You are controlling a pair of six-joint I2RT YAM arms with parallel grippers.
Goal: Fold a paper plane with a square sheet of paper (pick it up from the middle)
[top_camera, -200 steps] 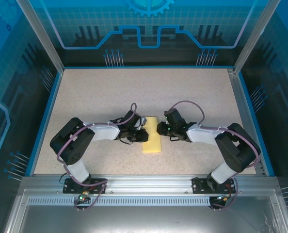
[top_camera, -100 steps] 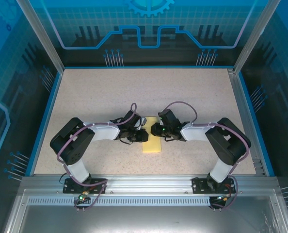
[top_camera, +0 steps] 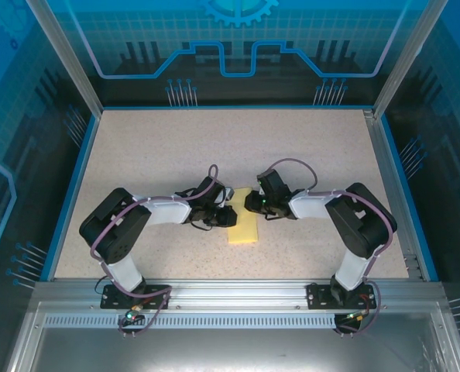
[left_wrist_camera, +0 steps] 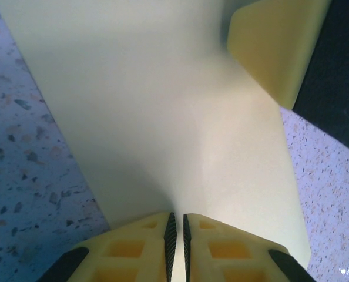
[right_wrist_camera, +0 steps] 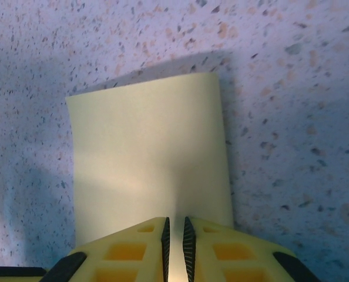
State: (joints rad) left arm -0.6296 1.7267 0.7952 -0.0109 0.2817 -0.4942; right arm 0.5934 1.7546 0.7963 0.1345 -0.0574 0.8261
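Thin pale yellow sheet of paper (top_camera: 244,229) lies near the middle of the speckled grey table (top_camera: 176,147), a little toward the near edge. From above it reads as a narrow rectangle, probably already doubled over once. Left gripper (top_camera: 229,215) sits low at its left long edge, and right gripper (top_camera: 249,204) sits low at its right edge toward the far end, both touching the sheet. Judgement: the two take opposite sides so one can pin the paper while the other works a crease or lifts a flap. The overhead view gives this layout but hides the jaws under the wrists. The left wrist view supplies them: its yellow fingertips (left_wrist_camera: 221,252) stand a hair apart with the paper's face beneath them. No pinch shows, and the sheet lies flat on the table there. One yellow finger of the other arm (left_wrist_camera: 274,47) rests at the sheet's opposite side. In the right wrist view, its own fingertips (right_wrist_camera: 127,252) are likewise narrow over the paper's face. The sheet beyond lies flat, one far corner slightly curled. Layer alignment: cannot tell.
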